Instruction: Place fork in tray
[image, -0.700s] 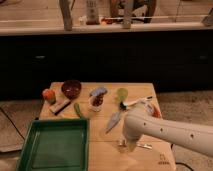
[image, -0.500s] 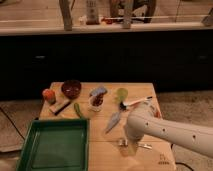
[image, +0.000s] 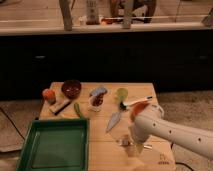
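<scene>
The green tray (image: 59, 123) lies at the table's front left with a bare bottom. The fork (image: 144, 146) is a small silvery piece lying on the wooden table near the front right. It is well to the right of the tray. My gripper (image: 129, 144) hangs from the white arm (image: 170, 131) that reaches in from the right. It is low over the table, right over the fork's middle and partly covering it. Whether it touches the fork cannot be told.
A grey-blue blade-shaped piece (image: 114, 121) lies just left of the arm. Behind are a white-handled utensil (image: 137, 101), a green cup (image: 122, 94), a white cup (image: 95, 102), a dark red bowl (image: 71, 88), an orange fruit (image: 48, 95) and a green pepper (image: 79, 110).
</scene>
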